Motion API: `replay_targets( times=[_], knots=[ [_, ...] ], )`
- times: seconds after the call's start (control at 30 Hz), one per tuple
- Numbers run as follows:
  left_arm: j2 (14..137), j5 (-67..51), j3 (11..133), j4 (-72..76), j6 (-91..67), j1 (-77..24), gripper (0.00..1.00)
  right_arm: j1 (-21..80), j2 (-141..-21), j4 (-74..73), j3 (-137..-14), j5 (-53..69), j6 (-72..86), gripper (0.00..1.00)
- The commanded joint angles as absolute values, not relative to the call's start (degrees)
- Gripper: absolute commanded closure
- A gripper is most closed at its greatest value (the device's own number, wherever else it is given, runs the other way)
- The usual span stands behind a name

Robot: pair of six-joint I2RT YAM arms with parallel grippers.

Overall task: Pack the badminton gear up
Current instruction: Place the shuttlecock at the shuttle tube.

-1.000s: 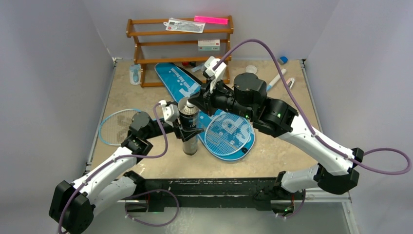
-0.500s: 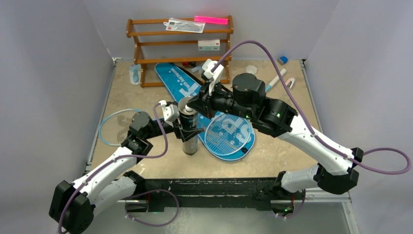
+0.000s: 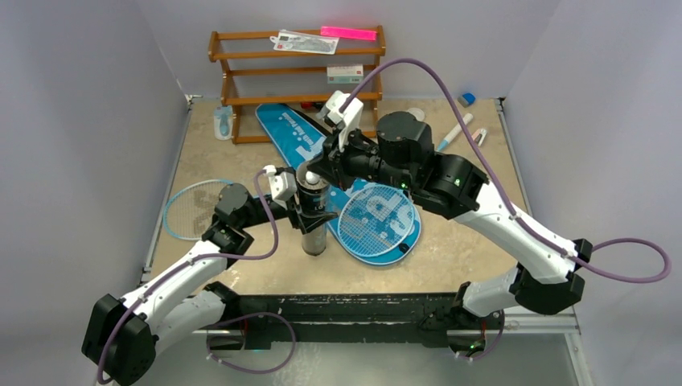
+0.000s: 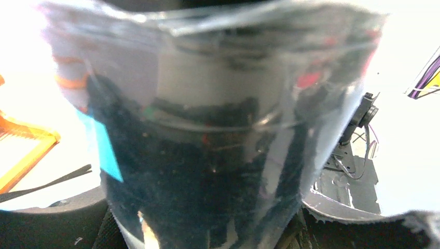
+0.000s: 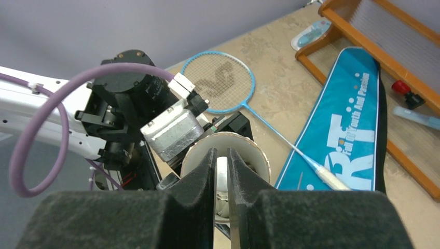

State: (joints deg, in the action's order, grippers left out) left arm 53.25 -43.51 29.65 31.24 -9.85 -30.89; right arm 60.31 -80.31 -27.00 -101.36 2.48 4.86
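Observation:
A black cylinder tube (image 3: 312,219) stands upright mid-table, and my left gripper (image 3: 309,212) is shut on its body. It fills the left wrist view (image 4: 207,155). My right gripper (image 3: 315,170) hangs over the tube's open mouth (image 5: 259,151), its jaws (image 5: 221,161) nearly together above a white shuttlecock (image 5: 221,175) that sits in the opening. One light-blue racket (image 3: 193,209) lies flat to the left. The other racket (image 3: 376,217) rests on the blue bag (image 3: 293,133) lettered SPORT.
The brown wooden rack (image 3: 297,80) stands at the back with a pink strip on top. A pale-blue bottle (image 3: 223,123) lies by its left foot. A white-and-blue racket handle and small items (image 3: 467,99) lie at the back right.
My right gripper has barely moved and is still over the tube's mouth. The left gripper and the tube have stayed still.

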Motion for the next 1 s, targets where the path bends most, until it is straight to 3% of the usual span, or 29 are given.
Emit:
replay_targets(
  times=[0.0,0.23,0.4,0.63,0.83,0.97],
  knots=[
    [54.3,-45.1,30.2,31.4,-9.1,-31.1,0.57,60.4,-78.3,-27.5,-105.7,2.5,2.8,0.86],
    [54.8,-45.1,30.5,31.0,-8.6,-31.1,0.56,60.3,-77.8,-27.4,-100.0,4.7,4.5,1.0],
    [55.0,-45.8,30.5,30.9,-8.7,-31.1,0.56,60.3,-78.1,-28.8,-94.9,0.7,5.1,1.0],
    [54.9,-45.2,30.4,30.3,-9.2,-31.1,0.56,60.4,-76.1,-30.5,-99.3,-0.7,3.8,1.0],
    [53.1,-43.8,29.1,29.5,-9.4,-31.0,0.45,60.3,-70.0,-30.6,-98.6,-7.1,2.0,0.86],
    [51.5,-41.1,27.8,30.1,-11.1,-31.0,0.28,60.3,-65.4,-28.1,-92.1,-11.0,2.4,0.81]
  ],
)
